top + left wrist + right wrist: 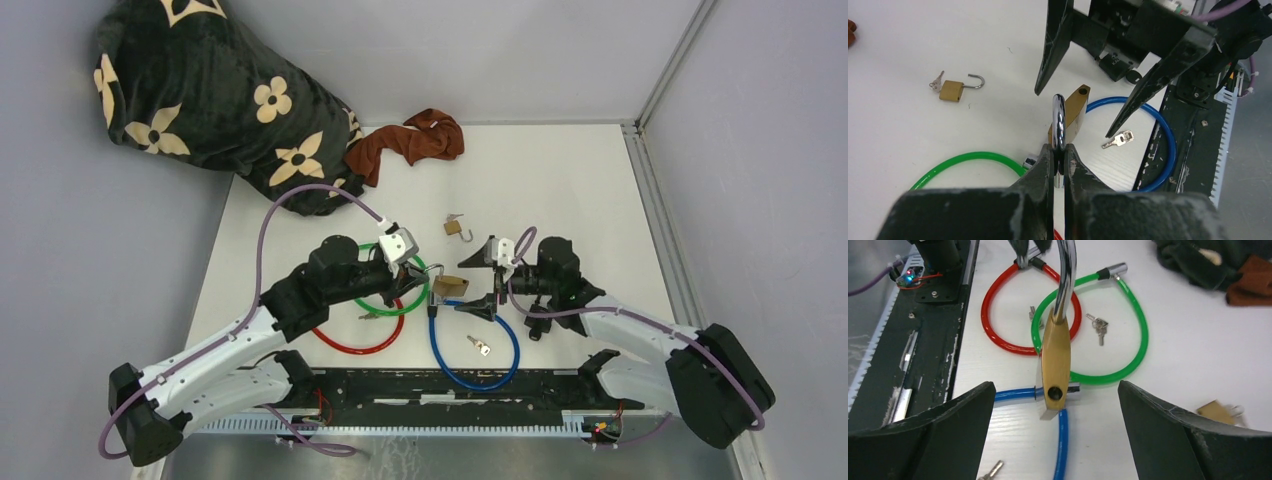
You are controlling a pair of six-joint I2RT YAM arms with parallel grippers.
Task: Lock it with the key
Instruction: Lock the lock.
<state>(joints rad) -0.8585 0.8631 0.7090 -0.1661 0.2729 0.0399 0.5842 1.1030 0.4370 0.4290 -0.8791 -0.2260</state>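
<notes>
Top: left gripper (428, 281) clamps the brass padlock (450, 286) by its shackle at the blue cable's (478, 384) far end; key (480, 346) lies inside that loop. Left wrist: fingers (1043, 167) pinch the shackle. Right wrist: right gripper (1055, 385) gapes wide either side of the padlock body, apart from it

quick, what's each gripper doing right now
left gripper: shut on the shackle of the padlock.
right gripper: open, holding nothing, one finger on either side of the padlock.

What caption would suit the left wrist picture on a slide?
Left gripper pinches the shackle of a brass padlock while the open right gripper straddles its body; a key lies nearby.
</notes>
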